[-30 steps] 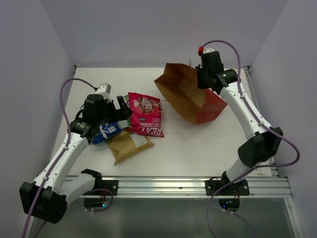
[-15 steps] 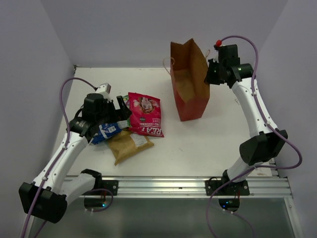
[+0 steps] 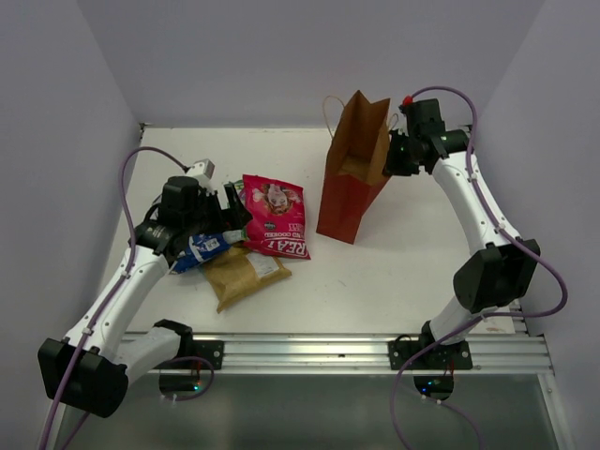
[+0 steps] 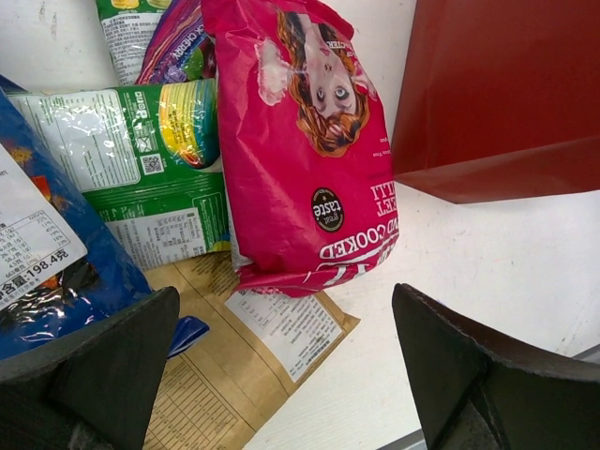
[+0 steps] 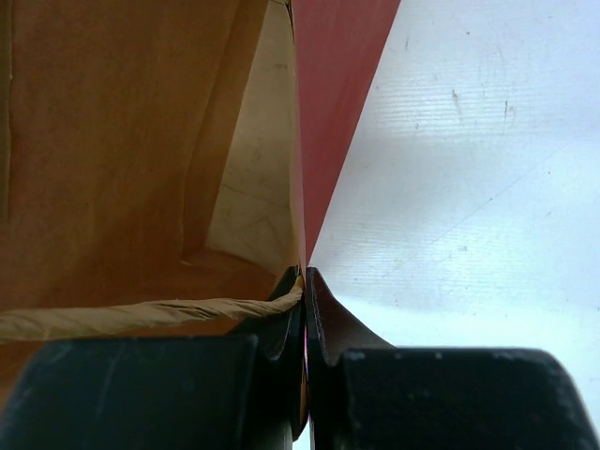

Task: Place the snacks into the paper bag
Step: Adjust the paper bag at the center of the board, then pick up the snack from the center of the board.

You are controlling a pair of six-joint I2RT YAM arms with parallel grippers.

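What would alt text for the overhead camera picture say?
The right gripper pinches the top edge of a standing red-brown paper bag on a white table. Across the table, the open left gripper hovers over a pile of snacks, among them a large pink packet.

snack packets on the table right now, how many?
6, in one pile: pink packet, blue packet, tan packet, large green packet, plus a smaller green packet and purple packet at its far end. More may be hidden underneath.
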